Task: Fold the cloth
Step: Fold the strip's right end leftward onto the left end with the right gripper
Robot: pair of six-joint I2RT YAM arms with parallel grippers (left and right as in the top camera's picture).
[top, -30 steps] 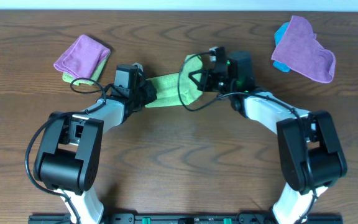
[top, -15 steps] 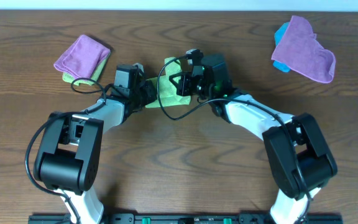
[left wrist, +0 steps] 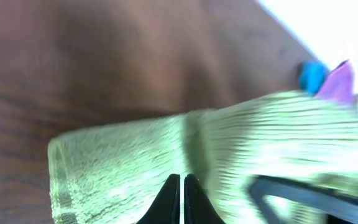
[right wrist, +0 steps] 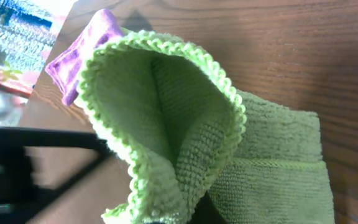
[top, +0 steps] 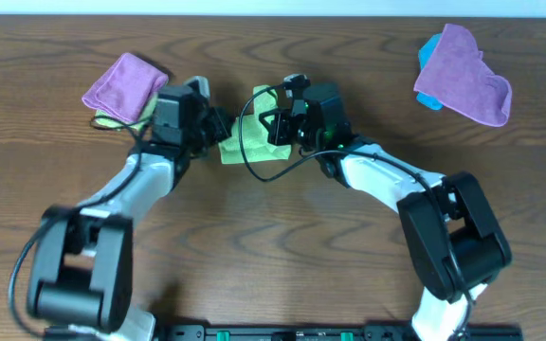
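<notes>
Now the cloth [top: 233,145] lies bunched on the table [top: 282,246] between both tools. The right tool [top: 275,124] is clamped on a raised cloth edge. The left tool [top: 214,123] has its fingertips pressed together at the cloth's left edge.

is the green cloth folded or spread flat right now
Partly folded: the lime-green cloth is doubled over, top layer held up in a loop by the right gripper.

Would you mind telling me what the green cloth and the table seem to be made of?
The cloth looks like microfibre or terry, matt and soft, judging by its looped, nubby pile and scalloped stitched hem. The table shows dark brown wood grain with a slight sheen; whether it is solid wood, veneer or laminate cannot be told.
</notes>
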